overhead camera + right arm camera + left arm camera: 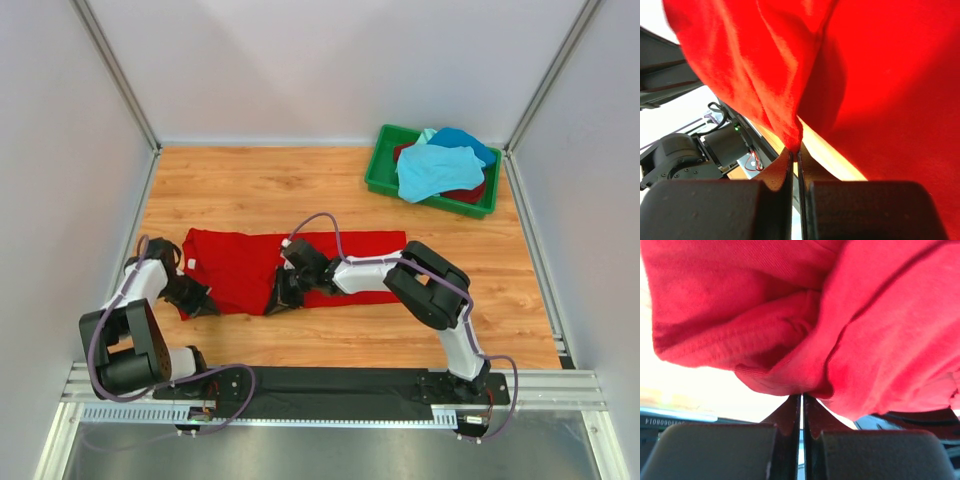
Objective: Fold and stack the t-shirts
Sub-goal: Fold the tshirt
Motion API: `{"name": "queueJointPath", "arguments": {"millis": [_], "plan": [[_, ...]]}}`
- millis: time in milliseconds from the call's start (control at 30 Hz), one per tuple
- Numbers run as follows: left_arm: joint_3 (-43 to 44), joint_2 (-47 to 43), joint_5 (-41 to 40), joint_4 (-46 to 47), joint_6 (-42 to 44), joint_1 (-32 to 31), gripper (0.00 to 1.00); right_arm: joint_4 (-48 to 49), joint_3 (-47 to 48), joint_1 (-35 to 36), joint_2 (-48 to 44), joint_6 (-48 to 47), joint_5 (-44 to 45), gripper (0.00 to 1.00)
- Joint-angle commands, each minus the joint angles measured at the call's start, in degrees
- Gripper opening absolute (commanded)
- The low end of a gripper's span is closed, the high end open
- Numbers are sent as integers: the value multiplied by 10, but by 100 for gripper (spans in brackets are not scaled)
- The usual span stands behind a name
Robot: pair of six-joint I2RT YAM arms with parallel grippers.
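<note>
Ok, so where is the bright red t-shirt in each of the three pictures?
Top external: the red t-shirt lies spread across the table, near the arms.
Left wrist: it fills the upper picture, its edge pinched by the left gripper.
Right wrist: it fills the top and right, a fold pinched by the right gripper.
Shared landmark: those two pinches, both on the shirt's near edge from above.

Green rectangular plastic bin (378,168) at far right corner of light wooden tabletop (260,190), slightly askew. Hemmed by plain white walls (330,60), grey metal corner posts (115,72).
</note>
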Motion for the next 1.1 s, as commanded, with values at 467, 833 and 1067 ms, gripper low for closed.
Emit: {"name": "queueJointPath", "arguments": {"millis": [467, 833, 1067], "plan": [[18, -2, 23, -19, -2, 3, 0, -52, 23, -8, -18, -35, -17, 0], [23, 8, 12, -9, 2, 2, 16, -48, 18, -9, -21, -33, -16, 0], [21, 9, 14, 4, 4, 2, 0, -47, 11, -9, -25, -32, -15, 0]]}}
